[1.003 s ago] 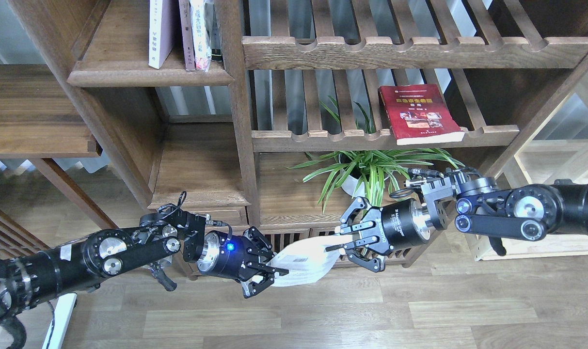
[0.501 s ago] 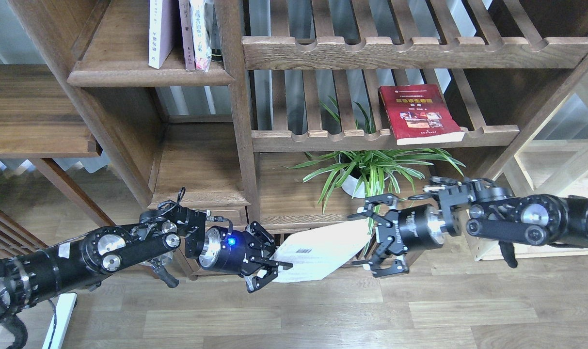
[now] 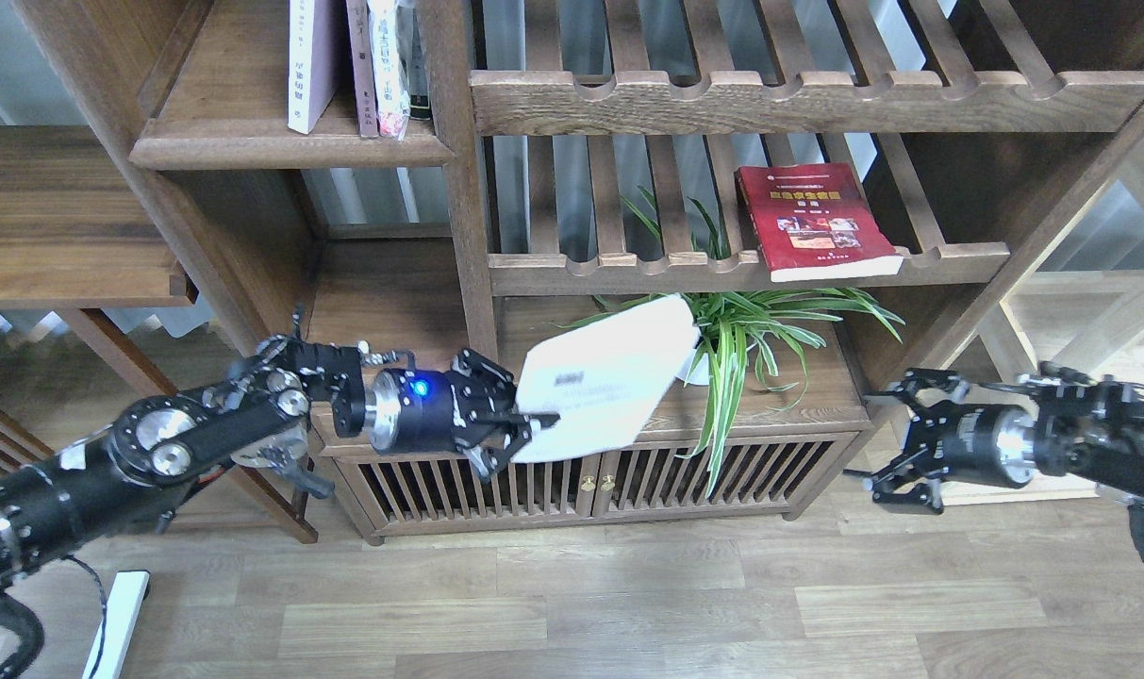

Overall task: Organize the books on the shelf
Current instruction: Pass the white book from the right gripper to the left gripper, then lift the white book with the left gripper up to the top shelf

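White book (image 3: 602, 377) clamped at lower-left corner in left gripper (image 3: 515, 426) jaws, cover text blurred; right gripper (image 3: 897, 451) jaws apart, empty.

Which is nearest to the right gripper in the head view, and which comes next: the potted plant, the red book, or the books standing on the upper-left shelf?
From the right gripper, fingers spread open:
1. Potted plant, to its left on the cabinet top.
2. Red book, above it on the slatted rack.
3. Standing books, far upper left on the solid shelf.
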Motion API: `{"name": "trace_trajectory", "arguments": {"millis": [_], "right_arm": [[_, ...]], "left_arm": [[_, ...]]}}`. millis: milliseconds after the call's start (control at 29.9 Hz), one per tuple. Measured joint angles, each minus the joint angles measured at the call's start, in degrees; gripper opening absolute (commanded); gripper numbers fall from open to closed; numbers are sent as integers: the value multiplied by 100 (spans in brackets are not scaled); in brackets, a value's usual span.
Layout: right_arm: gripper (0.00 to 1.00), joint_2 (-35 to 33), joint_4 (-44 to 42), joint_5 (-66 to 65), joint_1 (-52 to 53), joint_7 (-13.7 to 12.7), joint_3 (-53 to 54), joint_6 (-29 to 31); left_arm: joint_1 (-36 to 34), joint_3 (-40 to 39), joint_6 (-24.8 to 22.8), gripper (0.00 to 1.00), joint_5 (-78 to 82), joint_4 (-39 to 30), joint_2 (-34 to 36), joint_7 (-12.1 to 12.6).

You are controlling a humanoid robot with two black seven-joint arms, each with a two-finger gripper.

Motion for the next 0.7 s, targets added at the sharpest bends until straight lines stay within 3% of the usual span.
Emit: {"name": "trace_trajectory", "arguments": {"millis": [434, 702], "right_arm": [[100, -485, -848, 601, -928, 1, 401, -24], [100, -466, -989, 622, -1483, 1, 398, -382]], "left_arm": [[-79, -744, 0, 0, -712, -683, 1156, 182], [-160, -942, 0, 0, -1127, -1491, 2065, 234]]}}
